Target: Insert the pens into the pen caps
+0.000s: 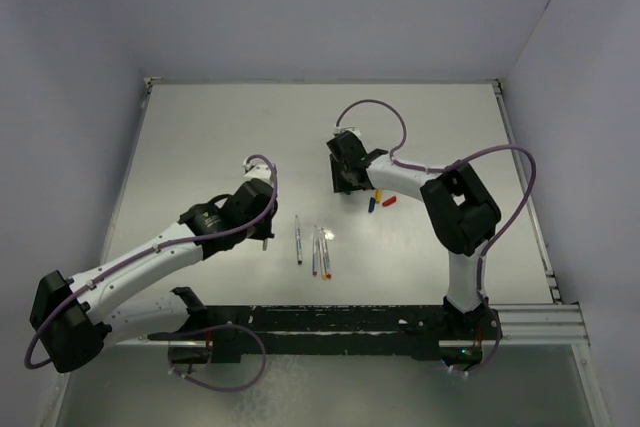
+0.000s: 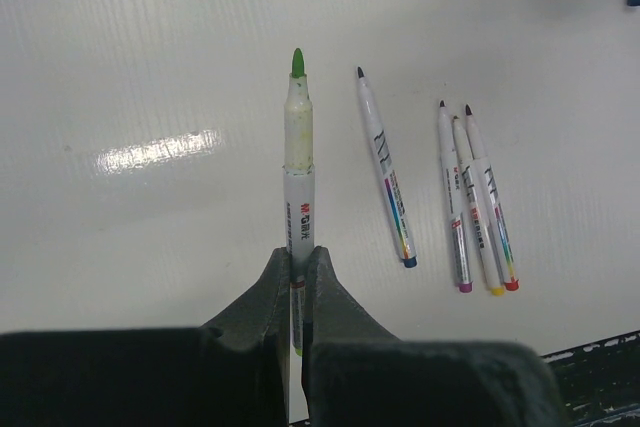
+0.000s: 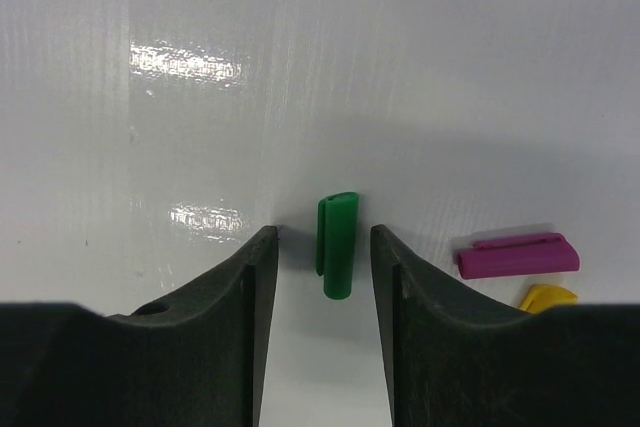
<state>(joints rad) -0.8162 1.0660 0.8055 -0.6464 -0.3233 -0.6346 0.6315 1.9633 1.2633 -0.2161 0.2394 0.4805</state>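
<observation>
**A:** Where is the green-tipped pen [image 2: 298, 147]?

**B:** The left fingers [image 2: 330, 297] are clamped on its barrel, towards the back end. The uncapped tip sticks out well beyond them. In the wrist view I cannot tell whether the pen touches the table [image 2: 150, 47].

**A:** And the other pens?

**B:** Four lie flat on the table, just right of the held one and roughly parallel to it. The blue-ended pen [image 2: 386, 172] lies alone. Further right, the magenta-ended pen [image 2: 452, 197], the yellow-ended pen [image 2: 476, 207] and the red-ended pen [image 2: 492, 197] lie close together as a trio, nearly touching. From above, all four sit near the middle of the table, between the two arms.

**A:** What are the right fingers [image 3: 250, 287] doing?

**B:** They are spread apart and grip nothing. The green cap [image 3: 338, 245] lies on the table between them, with a gap on each side, so neither finger touches it.

**A:** Any other caps close by?

**B:** The magenta cap [image 3: 518, 255] lies on its side to the right of the green cap. The yellow cap [image 3: 548, 296] peeks out just beside it, half hidden by the right finger. In the top view, the red cap [image 1: 389, 201] and the blue cap [image 1: 372, 206] lie just right of and nearer than those fingers. All of the caps are well apart from the pens.
</observation>
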